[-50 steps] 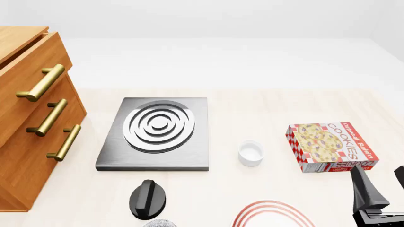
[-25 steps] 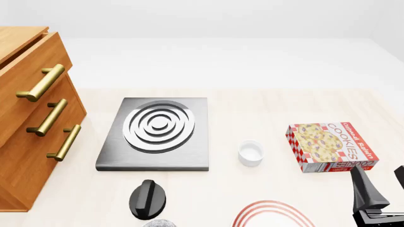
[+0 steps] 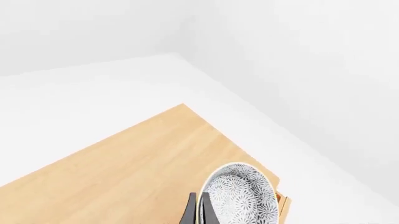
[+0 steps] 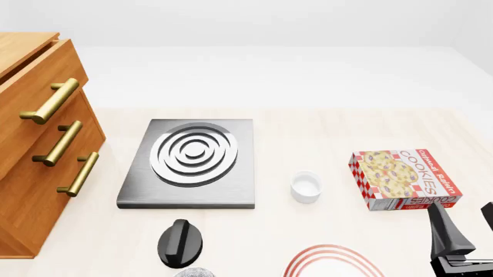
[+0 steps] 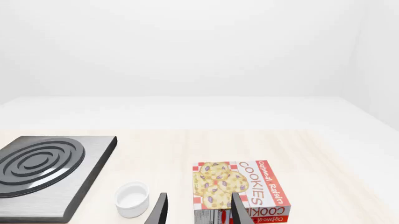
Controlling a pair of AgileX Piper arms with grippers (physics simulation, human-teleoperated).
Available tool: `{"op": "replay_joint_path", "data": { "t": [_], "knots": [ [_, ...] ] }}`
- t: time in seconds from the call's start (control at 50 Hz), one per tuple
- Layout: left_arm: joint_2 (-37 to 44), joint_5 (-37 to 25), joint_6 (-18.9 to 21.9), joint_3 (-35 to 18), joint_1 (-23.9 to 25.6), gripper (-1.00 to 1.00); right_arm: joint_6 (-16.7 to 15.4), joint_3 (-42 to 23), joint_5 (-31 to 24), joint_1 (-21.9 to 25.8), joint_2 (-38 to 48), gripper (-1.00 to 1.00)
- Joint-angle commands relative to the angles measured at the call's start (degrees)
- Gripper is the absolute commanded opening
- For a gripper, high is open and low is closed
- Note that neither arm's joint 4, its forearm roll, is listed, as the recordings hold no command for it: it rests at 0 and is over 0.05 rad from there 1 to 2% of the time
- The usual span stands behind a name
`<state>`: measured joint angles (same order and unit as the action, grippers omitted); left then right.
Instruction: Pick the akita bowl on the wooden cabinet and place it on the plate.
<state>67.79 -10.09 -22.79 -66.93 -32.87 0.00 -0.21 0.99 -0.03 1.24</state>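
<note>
Left gripper (image 3: 198,212) pinches the rim of the grey-and-white lacy-patterned akita bowl (image 3: 242,198), over the orange-brown wooden cabinet (image 3: 124,168) top. Red-ringed white plate (image 4: 333,262) lies at the desk's near edge, rightward. Right gripper (image 5: 196,210) spread, idle.

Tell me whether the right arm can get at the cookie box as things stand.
Probably yes. The right gripper is open and points at the cookie box, which lies flat just ahead of its fingertips. Nothing stands between them; the small white cup sits off to one side.
</note>
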Motion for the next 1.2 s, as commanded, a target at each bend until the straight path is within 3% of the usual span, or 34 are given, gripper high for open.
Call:
{"op": "replay_joint_path", "data": {
  "t": [0.02,0.84,1.2],
  "knots": [
    [-4.6,-3.7,-1.9,-2.2,2.5,-1.0,0.0,0.0,0.0,0.0,0.0,1.0],
    [-13.2,-12.2,-2.9,-7.2,9.8,-1.0,0.0,0.0,0.0,0.0,0.0,1.0],
    [-14.4,-13.6,-2.4,-7.8,15.9,-1.0,0.0,0.0,0.0,0.0,0.0,1.0]
  ]
}}
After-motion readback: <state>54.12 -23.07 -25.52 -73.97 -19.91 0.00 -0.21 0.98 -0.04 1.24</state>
